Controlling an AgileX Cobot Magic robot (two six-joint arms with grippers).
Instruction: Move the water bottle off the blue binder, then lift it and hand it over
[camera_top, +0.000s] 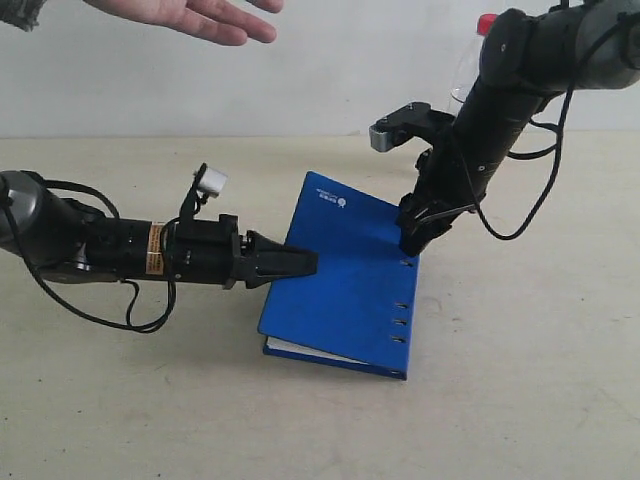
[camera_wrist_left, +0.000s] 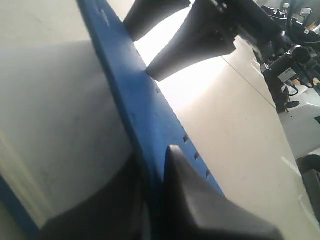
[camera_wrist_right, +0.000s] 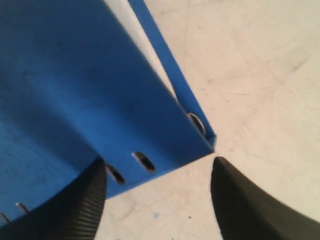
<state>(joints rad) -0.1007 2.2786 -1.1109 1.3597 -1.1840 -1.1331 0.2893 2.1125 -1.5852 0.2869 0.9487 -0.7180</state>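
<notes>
At the far left edge of the scene, a person's open hand (camera_top: 200, 18) hangs palm down over the counter (camera_top: 120, 400), touching nothing.

Below it, the left arm lies low and reaches right. Its left end effector (camera_top: 300, 262) is clenched on the left edge of the binder (camera_top: 345, 285). The left wrist view shows the blue cover pinched between the dark fingers (camera_wrist_left: 200, 205).

The binder sits at the middle of the counter, turned at an angle. A small white logo (camera_top: 335, 203) marks its far corner, and a row of holes (camera_top: 400, 322) runs along its right edge. White pages (camera_top: 300, 350) show inside it along the near edge. Nothing stands on its cover.

To the right, the other arm comes down steeply from the far right. The right end effector (camera_top: 413, 240) is released at the binder's far right corner. In the right wrist view its two fingers (camera_wrist_right: 75, 205) stand apart. One lies against the cover beside the holes. The other is clear of the corner, over bare counter.

Farthest right, the bottle (camera_top: 468, 65) stands upright behind that arm, well apart from the binder and close to the far wall. Its red cap (camera_top: 487, 22) is on. The arm hides most of the clear body, so I cannot tell what is in it.
</notes>
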